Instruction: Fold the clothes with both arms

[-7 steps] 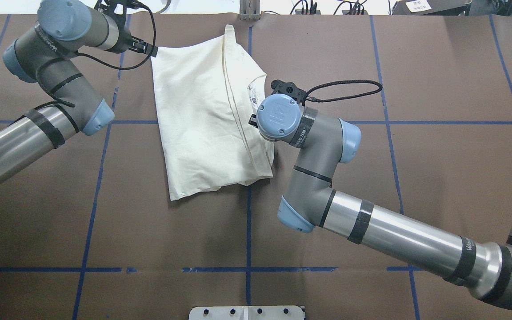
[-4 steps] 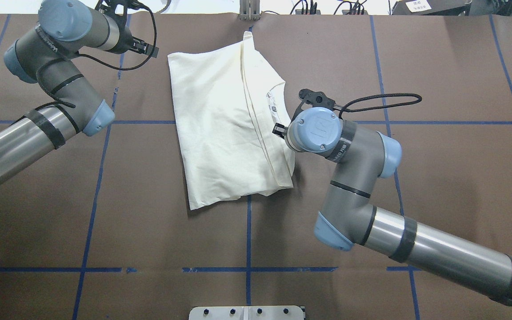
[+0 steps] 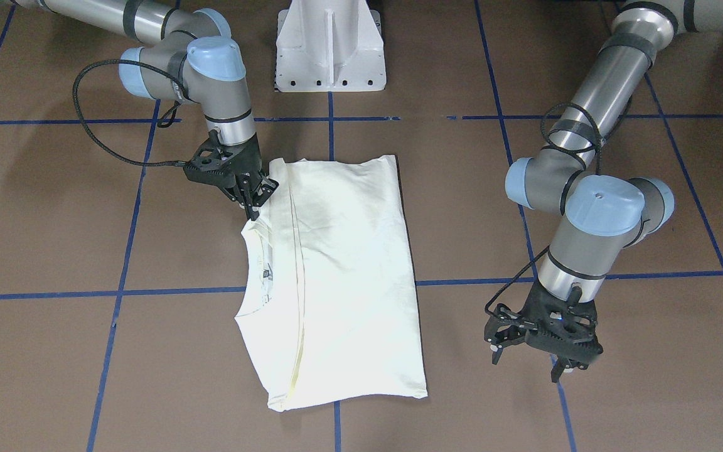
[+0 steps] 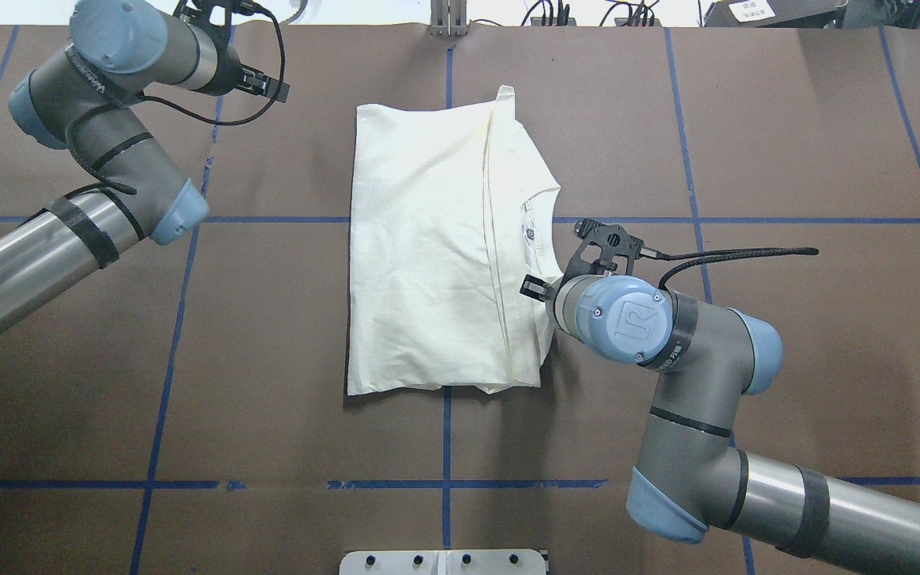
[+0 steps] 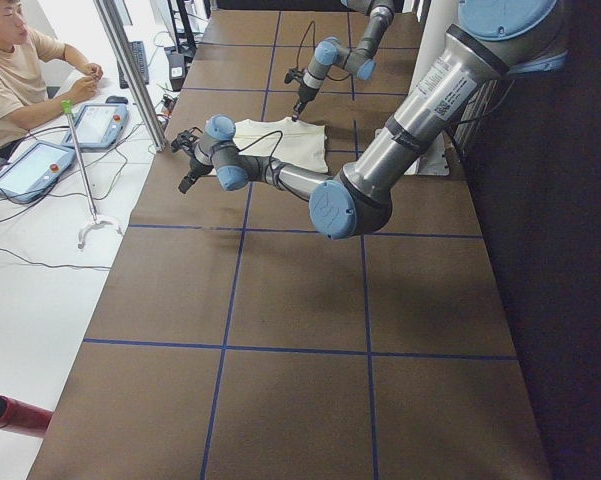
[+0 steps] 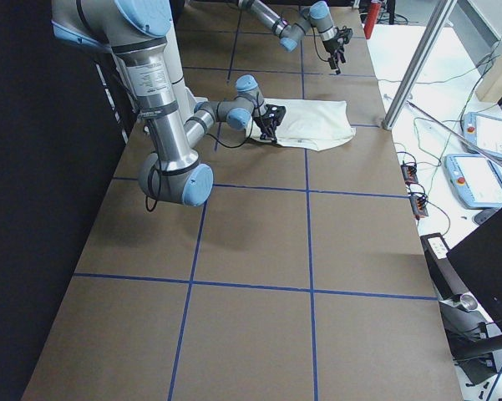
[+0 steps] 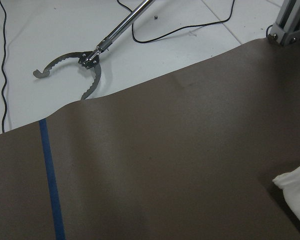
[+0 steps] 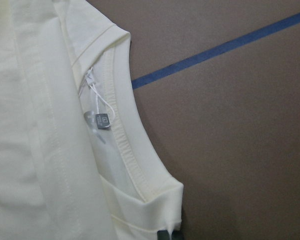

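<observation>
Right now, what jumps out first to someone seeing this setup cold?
The folded cream T-shirt lies plain side up in the middle of the brown table, with its round neck toward the robot's right. The right gripper has its fingers pinched on the shirt's edge beside that neck. The left gripper hangs open over the table, apart from the shirt.

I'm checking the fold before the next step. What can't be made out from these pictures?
- T-shirt front print: no view shows it; only the plain cream side faces up.
- Right gripper fingertips: overhead, its own wrist covers them; right wrist view cuts them off at the bottom edge.
- Neck label text: too small and blurred.
- Left gripper: absent from its wrist view.
</observation>
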### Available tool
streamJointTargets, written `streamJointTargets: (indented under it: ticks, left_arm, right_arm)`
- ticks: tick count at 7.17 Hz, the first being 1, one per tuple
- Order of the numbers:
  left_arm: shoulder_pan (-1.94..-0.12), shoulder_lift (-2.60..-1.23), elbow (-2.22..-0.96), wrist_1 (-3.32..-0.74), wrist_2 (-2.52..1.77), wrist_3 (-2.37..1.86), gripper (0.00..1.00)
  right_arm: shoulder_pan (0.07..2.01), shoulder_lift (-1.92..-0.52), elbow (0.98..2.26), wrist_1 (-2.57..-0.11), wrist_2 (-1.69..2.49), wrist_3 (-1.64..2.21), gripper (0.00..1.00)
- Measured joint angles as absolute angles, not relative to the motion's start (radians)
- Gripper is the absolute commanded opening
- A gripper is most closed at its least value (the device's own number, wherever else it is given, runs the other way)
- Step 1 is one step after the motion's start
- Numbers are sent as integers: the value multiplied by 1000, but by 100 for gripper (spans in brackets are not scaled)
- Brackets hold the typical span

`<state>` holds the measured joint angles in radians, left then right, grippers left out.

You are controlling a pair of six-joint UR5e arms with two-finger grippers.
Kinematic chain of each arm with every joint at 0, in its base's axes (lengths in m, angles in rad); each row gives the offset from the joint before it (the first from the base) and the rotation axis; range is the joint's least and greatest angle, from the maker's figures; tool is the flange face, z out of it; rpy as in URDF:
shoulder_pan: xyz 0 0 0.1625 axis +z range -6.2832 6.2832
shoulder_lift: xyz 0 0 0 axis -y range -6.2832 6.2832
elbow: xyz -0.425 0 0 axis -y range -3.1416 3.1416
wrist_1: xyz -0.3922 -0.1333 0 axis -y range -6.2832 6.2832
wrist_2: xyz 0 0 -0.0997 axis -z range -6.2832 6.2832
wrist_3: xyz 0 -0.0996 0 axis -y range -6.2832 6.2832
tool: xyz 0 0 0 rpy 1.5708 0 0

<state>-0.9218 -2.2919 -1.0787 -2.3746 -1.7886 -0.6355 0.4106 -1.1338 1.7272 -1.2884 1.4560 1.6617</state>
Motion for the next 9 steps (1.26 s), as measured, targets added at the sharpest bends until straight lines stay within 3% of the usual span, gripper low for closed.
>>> streamJointTargets:
  ticks: [2, 5, 6, 7, 8, 9]
  left_arm:
    - [-916, -2283, -1102, -2375, -1789, -653, 100]
    - [-902, -2261, -1145, -2373, -1789, -671, 100]
    - [-900, -2258, -1148, -2372, -1789, -672, 100]
    - [-899, -2255, -1149, -2373, -1789, -674, 100]
    - [-897, -2254, -1151, -2373, -1789, -674, 100]
    - [-895, -2254, -1151, -2373, -1790, -675, 100]
  right_arm:
    - [392, -1133, 1743, -1305, 1440, 1633, 100]
    - [346, -1134, 1866, -1455, 1408, 1360, 100]
    - [296, -1132, 1883, -1490, 1341, 1253, 82]
    - [250, -1129, 1888, -1505, 1282, 1164, 59]
    - [218, -1131, 1888, -1509, 1256, 1114, 51]
    - [202, -1134, 1886, -1510, 1245, 1070, 49]
